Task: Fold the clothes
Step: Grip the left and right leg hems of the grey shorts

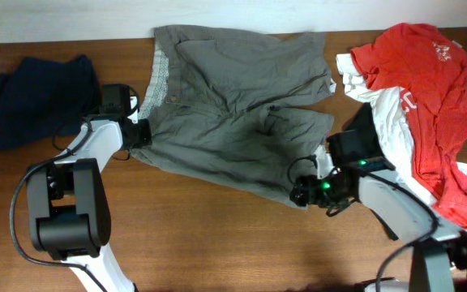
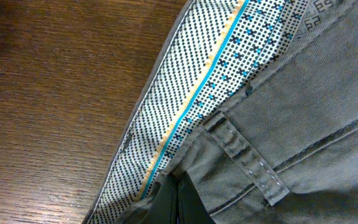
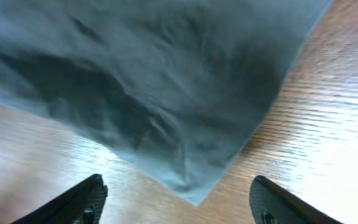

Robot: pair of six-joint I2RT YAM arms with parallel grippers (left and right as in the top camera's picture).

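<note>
Gripping gray shorts [image 1: 233,113] to fold.
Left gripper [image 1: 143,134] pinches at 9 o'clock; right gripper [image 1: 300,195], spread, should pinch next.

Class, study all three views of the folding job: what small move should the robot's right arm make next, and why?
Probably lower the right gripper and close it on the hem corner of the grey cotton shorts. Its fingers stand open either side of that corner, above the wooden table, while the left gripper appears clamped at the patterned waistband.
</note>
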